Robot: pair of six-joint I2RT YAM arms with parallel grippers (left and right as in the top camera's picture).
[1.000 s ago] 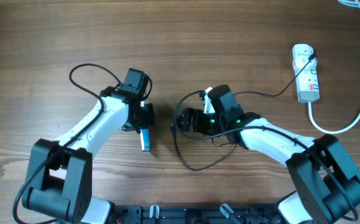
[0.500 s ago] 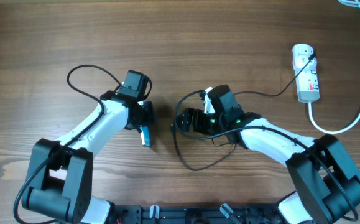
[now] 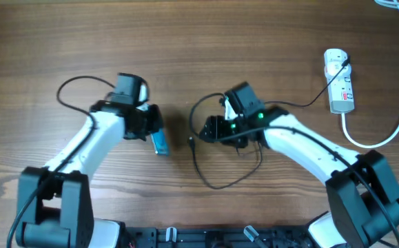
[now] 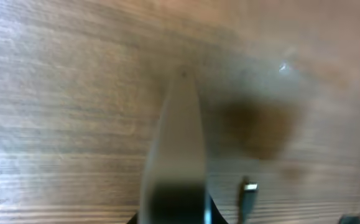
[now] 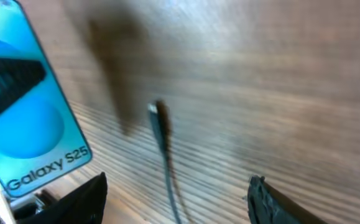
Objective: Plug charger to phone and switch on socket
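Note:
My left gripper point(image 3: 152, 131) is shut on the phone point(image 3: 160, 143), holding it on edge just above the table. The left wrist view shows the phone edge-on and blurred point(image 4: 173, 149). In the right wrist view its turquoise screen point(image 5: 24, 124) reads "Galaxy S25". The charger's black cable point(image 3: 216, 184) loops on the table, with its connector tip point(image 3: 191, 142) lying right of the phone; the tip also shows in both wrist views point(image 4: 248, 188) point(image 5: 154, 110). My right gripper point(image 5: 176, 202) is open, with the cable lying on the table beyond its fingers. The socket point(image 3: 339, 83) lies far right with the black plug point(image 3: 346, 64) in it.
A thick white cable point(image 3: 392, 131) curves from the socket along the table's right edge. A thin black wire loop point(image 3: 75, 86) of the left arm hangs over the table behind that arm. The wooden table point(image 3: 254, 41) stretches behind both arms.
My left gripper has moved slightly forward, carrying the phone with it. My right arm has shifted slightly back. The connector tip stays in about the same spot.

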